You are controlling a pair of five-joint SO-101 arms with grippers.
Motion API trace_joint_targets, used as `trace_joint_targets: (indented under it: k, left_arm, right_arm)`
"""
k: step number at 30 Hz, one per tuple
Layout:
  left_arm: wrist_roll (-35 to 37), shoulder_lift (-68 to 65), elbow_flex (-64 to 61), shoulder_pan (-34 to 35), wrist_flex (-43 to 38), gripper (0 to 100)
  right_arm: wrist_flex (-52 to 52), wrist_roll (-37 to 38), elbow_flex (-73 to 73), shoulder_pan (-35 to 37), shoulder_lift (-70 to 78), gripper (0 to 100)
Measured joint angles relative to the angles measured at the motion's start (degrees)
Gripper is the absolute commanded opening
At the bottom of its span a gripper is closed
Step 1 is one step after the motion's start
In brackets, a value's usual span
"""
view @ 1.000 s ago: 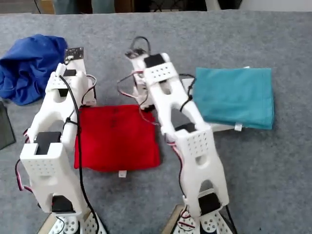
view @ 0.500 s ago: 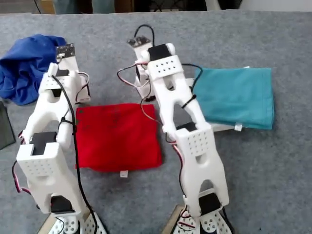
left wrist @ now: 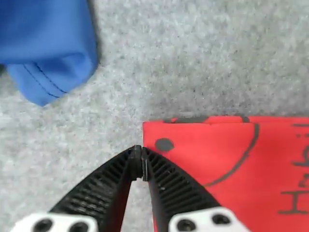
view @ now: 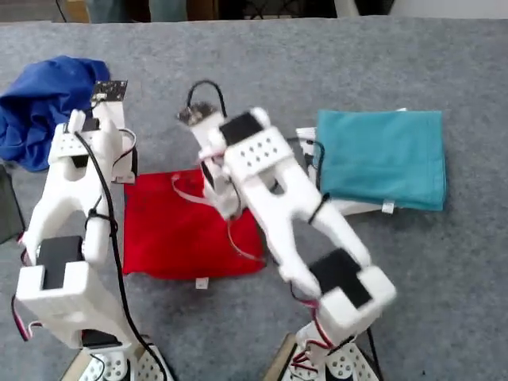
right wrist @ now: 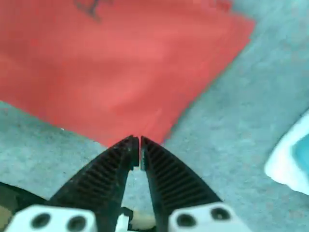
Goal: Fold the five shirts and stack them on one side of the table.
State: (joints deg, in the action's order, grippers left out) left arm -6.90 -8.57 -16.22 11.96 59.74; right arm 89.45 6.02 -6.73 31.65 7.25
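Observation:
A folded red shirt [view: 186, 226] lies flat between the two arms. My left gripper [left wrist: 141, 162] is shut with nothing in it, its tips just off the far left corner of the red shirt [left wrist: 231, 164]. The right arm [view: 254, 151] leans across the red shirt's far right part. My right gripper [right wrist: 140, 150] is shut and empty, low over an edge of the red shirt [right wrist: 111, 67]. A crumpled blue shirt [view: 40, 103] sits at the far left. On the right, a folded teal shirt [view: 381, 155] rests on a white one [view: 357, 208].
The table top is grey carpet [view: 444, 286], with free room along the right and front. A dark object [view: 8, 206] pokes in at the left edge. The blue shirt [left wrist: 43, 43] lies close beyond the left gripper.
The right arm has drawn back toward the front, over the red shirt's right part. The left arm has shifted slightly left. The shirts have not moved.

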Motion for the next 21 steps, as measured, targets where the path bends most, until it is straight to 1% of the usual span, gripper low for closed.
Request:
trace_joint_targets:
  k: [5,7,9,13,17,19,21]
  left_arm:
    - [0.00,0.35,-8.70,0.00,-10.46,3]
    - [0.79,0.35,-10.20,0.00,-13.19,3]
    - [3.16,0.35,-10.20,0.00,-14.24,3]
    - [5.36,0.35,-10.64,0.00,-14.95,3]
    - [5.36,0.35,-10.46,0.00,-14.33,3]
    - [4.04,1.58,-9.67,0.00,-10.46,3]
    - [3.43,4.92,-9.23,0.00,-5.63,3]
  right_arm:
    - [-15.30,0.00,-21.36,0.09,-1.14,1.6]
    - [-20.92,-0.09,-26.99,0.09,-1.67,1.6]
    - [-23.91,0.00,-29.89,0.09,-3.69,1.6]
    - [-24.79,0.00,-30.95,0.09,-4.40,1.8]
    - [-20.48,-0.09,-27.87,0.09,-3.96,1.8]
    - [-16.88,0.00,-25.85,-0.26,-4.75,1.8]
    - [-13.27,0.00,-23.03,-2.20,-7.56,1.8]
